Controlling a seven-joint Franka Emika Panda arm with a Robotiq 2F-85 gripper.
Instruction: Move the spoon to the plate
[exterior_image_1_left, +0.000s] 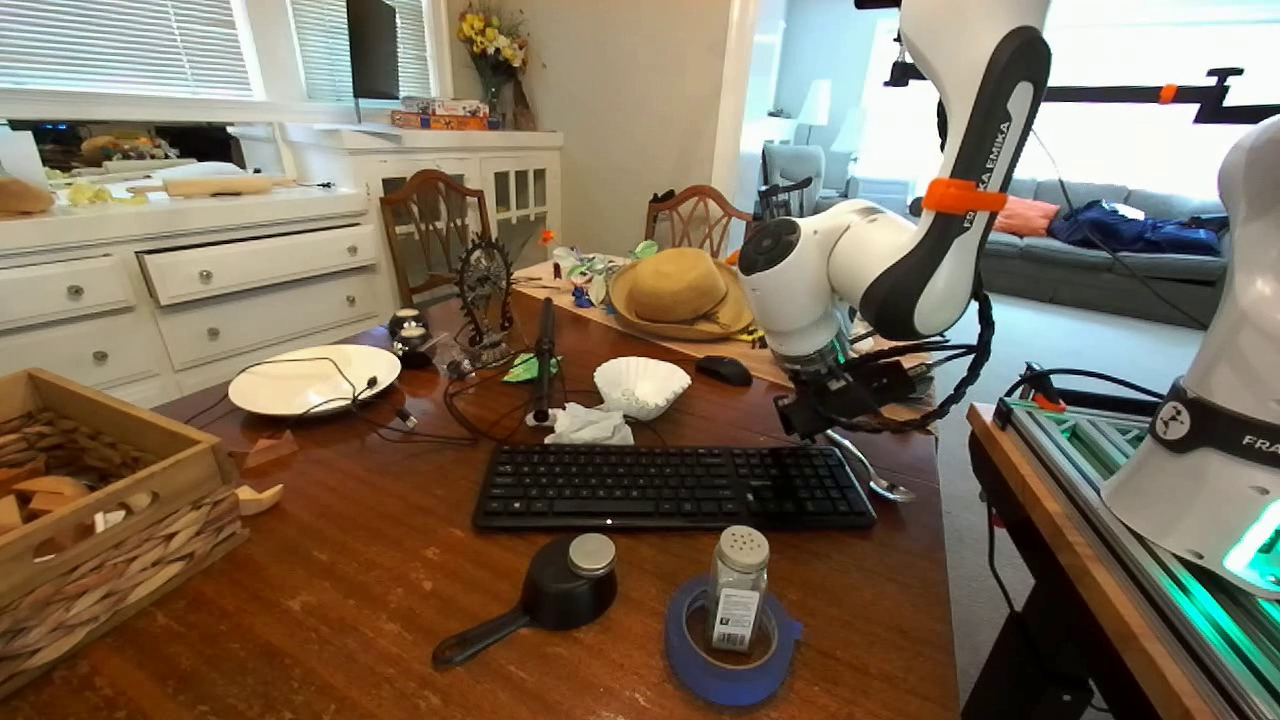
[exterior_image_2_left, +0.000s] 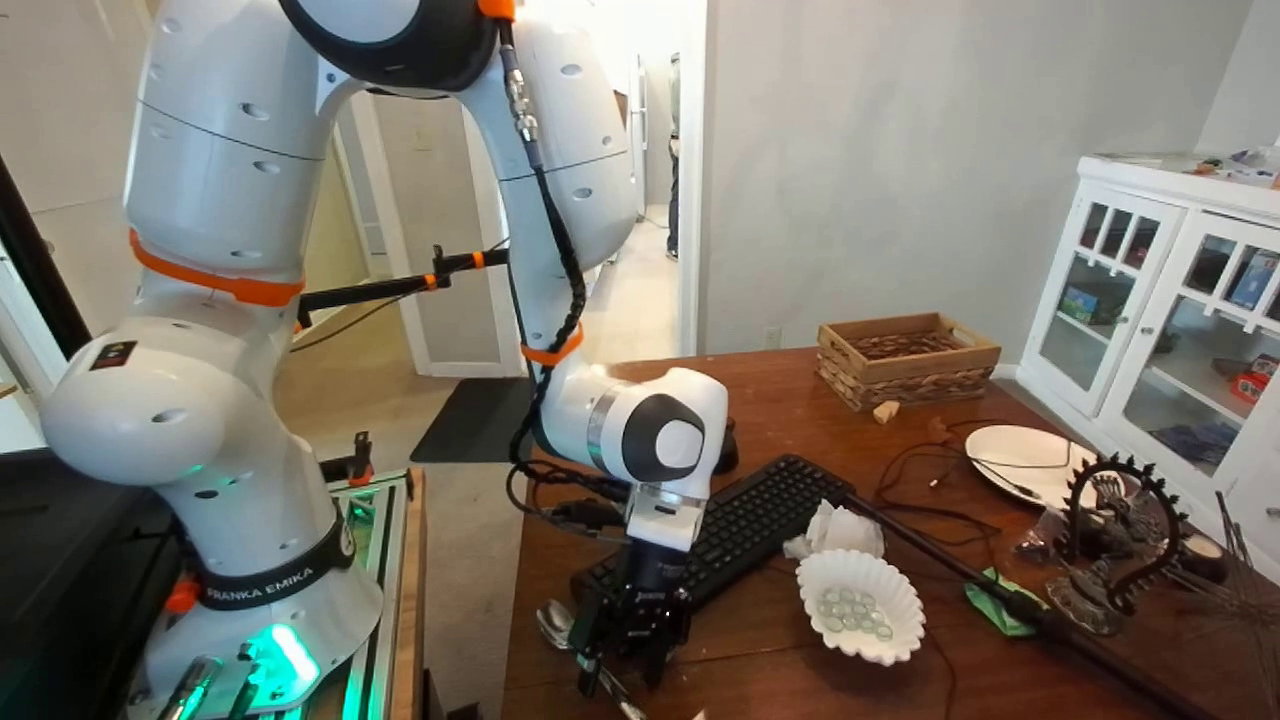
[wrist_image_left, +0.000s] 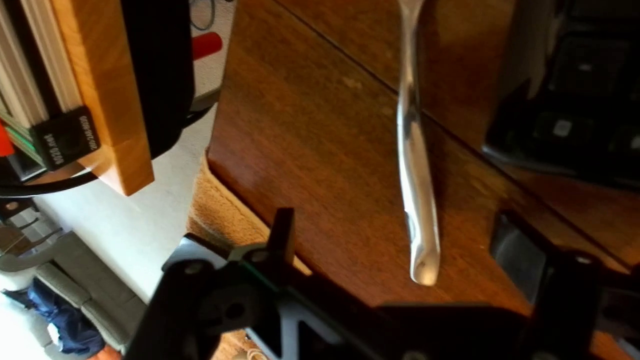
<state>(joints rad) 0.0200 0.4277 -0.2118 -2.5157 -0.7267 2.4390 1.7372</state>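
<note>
The metal spoon (wrist_image_left: 419, 190) rests on the wooden table at the right end of the keyboard. In the wrist view its handle lies lengthwise between my spread fingers, touching neither, and its bowl is cut off at the top. An exterior view shows the bowl of the spoon (exterior_image_2_left: 556, 624) beside the gripper (exterior_image_2_left: 622, 678), whose fingers hide part of the handle. My gripper (wrist_image_left: 397, 232) is open, low above the handle's end. The flat white plate (exterior_image_1_left: 285, 385) lies across the table, beyond the keyboard, with a black cable over it.
The black keyboard (exterior_image_1_left: 670, 487) stands close beside the spoon. A scalloped white bowl (exterior_image_2_left: 862, 607) holds glass pebbles. A black stand pole (exterior_image_2_left: 940, 565) and loose cables lie toward the plate. A wicker box (exterior_image_1_left: 100, 500), small pan (exterior_image_1_left: 570, 585) and tape roll with shaker (exterior_image_1_left: 735, 590) are around.
</note>
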